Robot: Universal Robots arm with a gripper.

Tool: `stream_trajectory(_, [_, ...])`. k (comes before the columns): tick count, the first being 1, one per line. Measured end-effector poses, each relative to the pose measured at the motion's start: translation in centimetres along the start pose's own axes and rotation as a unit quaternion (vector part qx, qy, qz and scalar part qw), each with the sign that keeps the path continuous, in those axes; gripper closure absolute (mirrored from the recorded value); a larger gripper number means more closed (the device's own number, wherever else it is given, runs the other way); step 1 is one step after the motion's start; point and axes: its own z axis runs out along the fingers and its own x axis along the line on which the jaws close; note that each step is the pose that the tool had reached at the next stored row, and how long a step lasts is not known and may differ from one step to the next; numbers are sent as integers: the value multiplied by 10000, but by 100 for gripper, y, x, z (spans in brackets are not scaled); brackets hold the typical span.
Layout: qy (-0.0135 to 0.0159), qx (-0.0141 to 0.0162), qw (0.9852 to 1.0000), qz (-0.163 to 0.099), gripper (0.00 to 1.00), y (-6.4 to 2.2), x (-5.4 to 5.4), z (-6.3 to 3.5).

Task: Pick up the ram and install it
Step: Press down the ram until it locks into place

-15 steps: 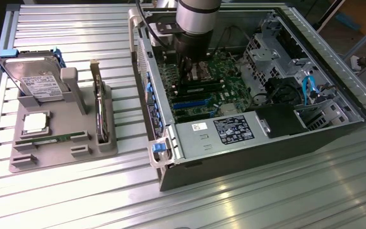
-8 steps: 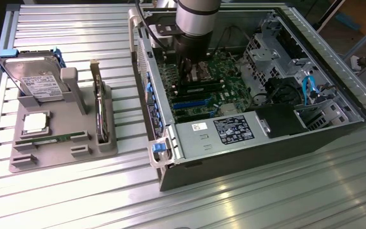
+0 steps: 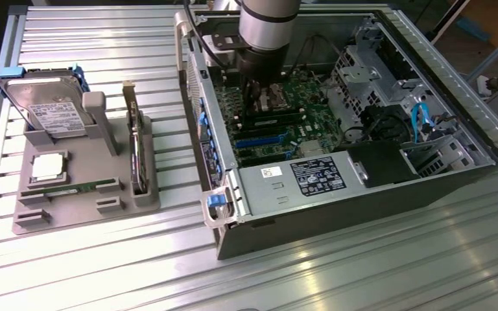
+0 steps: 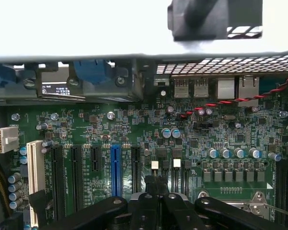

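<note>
The ram (image 3: 74, 188) is a thin green stick lying flat in a slot near the front of the grey holder (image 3: 33, 220), on the exterior view's left. My gripper (image 3: 262, 103) is far from it, down inside the open computer case (image 3: 231, 194) over the green motherboard (image 3: 310, 123). In the wrist view the black fingers (image 4: 149, 191) are pressed together with nothing between them, so the gripper (image 4: 156, 182) is shut and hangs just above the board (image 4: 86, 124) near its expansion slots.
The holder also carries a hard drive (image 3: 46, 107) in a blue bracket, a square silver chip (image 3: 48, 165) and an upright dark card (image 3: 137, 152). Inside the case are a labelled power supply (image 3: 310, 175), a blue cable (image 3: 419, 120) and a red-black twisted wire (image 4: 230, 100). Case walls surround the arm.
</note>
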Motion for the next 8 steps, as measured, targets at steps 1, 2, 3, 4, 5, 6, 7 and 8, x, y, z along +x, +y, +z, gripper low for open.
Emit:
stream_trajectory(1, [1,0,10000,0,89,0,0,1])
stream_trajectory(2, [0,0,10000,0,89,0,0,2])
stream_trajectory(3, [-1,0,10000,0,89,0,-1,3])
stream_trajectory(4, [-2,1,10000,0,89,0,-1,5])
stream_trajectory(5, [-1,1,10000,0,89,0,-1,6])
stream_trajectory(6, [-1,0,10000,0,89,0,-1,7])
stream_trajectory(7, [-1,1,10000,1,89,0,-1,11])
stream_trajectory(8, [-1,1,10000,0,89,0,-1,12])
